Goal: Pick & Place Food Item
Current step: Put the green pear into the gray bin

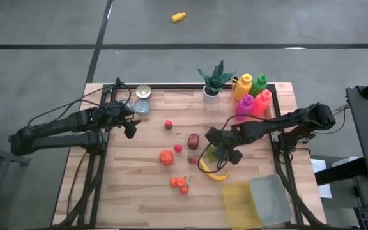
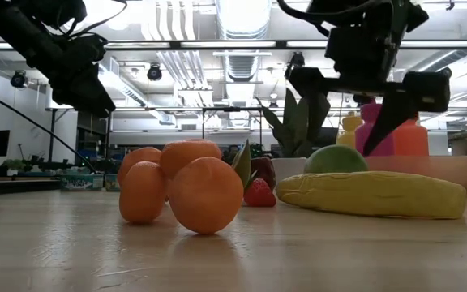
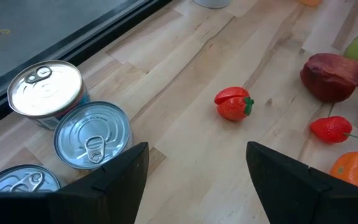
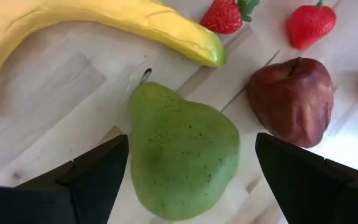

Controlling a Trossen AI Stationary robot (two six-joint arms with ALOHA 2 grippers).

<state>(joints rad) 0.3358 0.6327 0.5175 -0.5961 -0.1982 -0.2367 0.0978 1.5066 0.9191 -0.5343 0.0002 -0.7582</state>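
A green pear (image 4: 182,155) lies on its side on the wooden counter (image 1: 139,191), its skin finely speckled and its short stem pointing toward the tip of a yellow banana (image 4: 104,25) just beside it. It sits between the spread fingers of the right tool (image 1: 222,150), with a gap on both sides. A dark red apple (image 4: 291,99) lies near its other flank, not touching it.
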